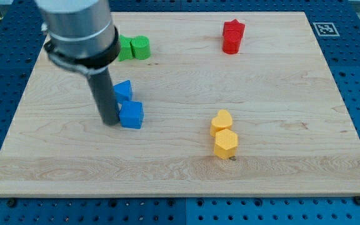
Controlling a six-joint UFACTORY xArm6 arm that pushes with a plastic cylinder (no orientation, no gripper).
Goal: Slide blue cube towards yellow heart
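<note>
My tip (pixel 110 122) rests on the pale, wood-grained desk (pixel 280 169), at the end of a straight dark rod hanging from a smooth grey cylinder. There is no gripper on this arm, so nothing stands apart or clamped; the rod simply ends in a blunt point.

Touching my tip on the view's right is the blue cube (pixel 131 115), a matte, sharp-edged block. A second blue block (pixel 123 90), its shape unclear, sits just above the cube, close beside the rod's right flank.

Well off to the view's right of my tip, and slightly lower, lies the yellow heart (pixel 221 120), with a yellow hexagonal block (pixel 225 144) touching its lower side.

Above my tip, partly behind the grey cylinder, two green blocks (pixel 134 47) stand together. A red block (pixel 233 36), star-like in outline, sits far toward the view's top right.
</note>
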